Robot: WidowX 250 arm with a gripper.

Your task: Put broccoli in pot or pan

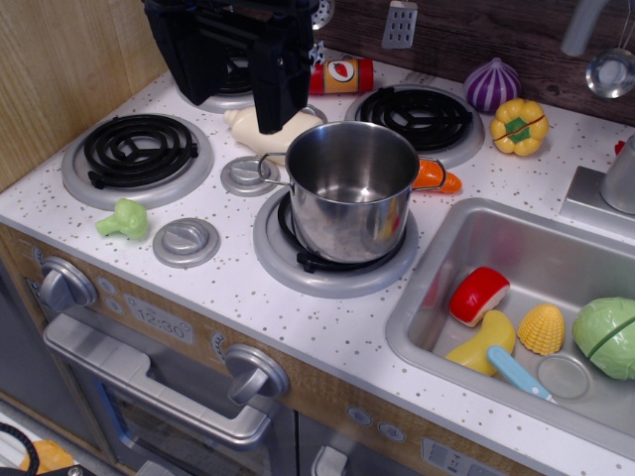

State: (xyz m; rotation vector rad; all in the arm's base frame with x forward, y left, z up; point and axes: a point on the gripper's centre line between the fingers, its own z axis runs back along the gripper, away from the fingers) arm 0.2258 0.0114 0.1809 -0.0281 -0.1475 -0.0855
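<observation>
Grasp not yet started: broccoli (123,219) lay loose near the tabletop's left front edge, well apart from the empty pot (352,190) on the middle front burner. Gripper (272,117) hung toward the back, holding nothing visible; jaws' opening couldn't be told. Next move probably called for reaching forward-left and descending over the broccoli.

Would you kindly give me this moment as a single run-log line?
claw: above counter, behind pot, state unclear | broccoli: on counter by front-left burner | pot: front-right burner, empty | step: broccoli not yet grasped
</observation>
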